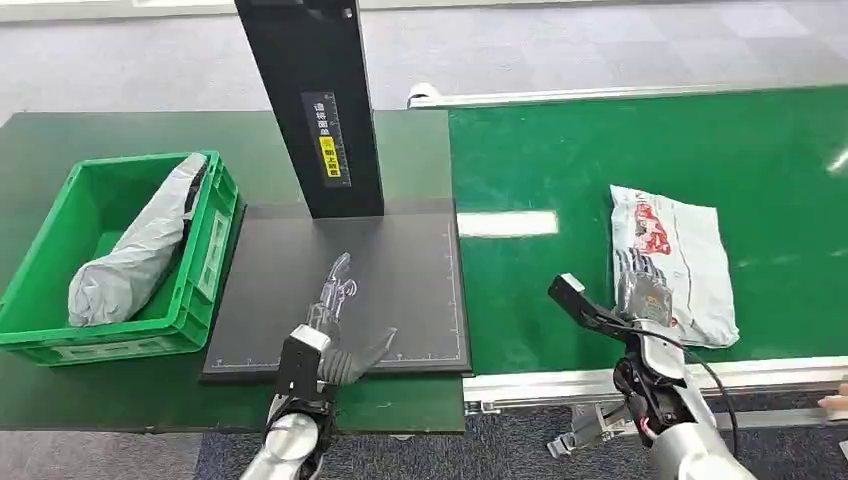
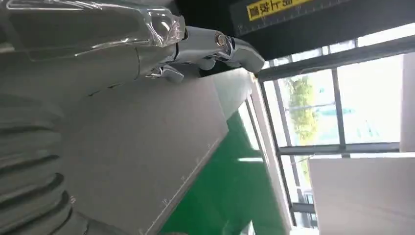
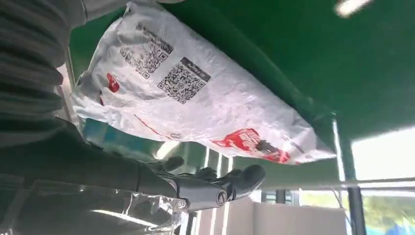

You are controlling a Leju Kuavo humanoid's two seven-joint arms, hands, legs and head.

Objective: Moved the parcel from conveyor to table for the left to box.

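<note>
Here's the parcel (image 1: 672, 262), a white plastic mailer with red print and two square codes on its face, lying flat on the green conveyor (image 1: 600, 160) toward its near edge. The right robot hand (image 1: 640, 285) is right at it, laid over the parcel's near left corner in the head view with fingers stretched forward across the bag; from the right wrist view the fingers (image 3: 235, 183) are extended alongside the wrinkled bag and not wrapped round it, so this robot hand is spread open and holds nothing, and whether it actually touches the plastic I cannot tell. A black thumb-like part juts out to the left, clear of the parcel. Over on the other side, the left robot hand (image 1: 335, 320) hovers above the dark mat (image 1: 400, 290) on the tabletop (image 1: 120, 390), fingers spread and pointing away from the robot, thumb out to the right, nothing in it. The left wrist view shows the same fingers (image 2: 215, 46) straight out over the grey mat. A black post (image 1: 315, 100) with a yellow label stands at the mat's far edge. At the left of the tabletop sits a green crate (image 1: 205, 260), and inside it a grey bag (image 1: 140, 250) leans diagonally, its upper end at the crate's far right corner.
</note>
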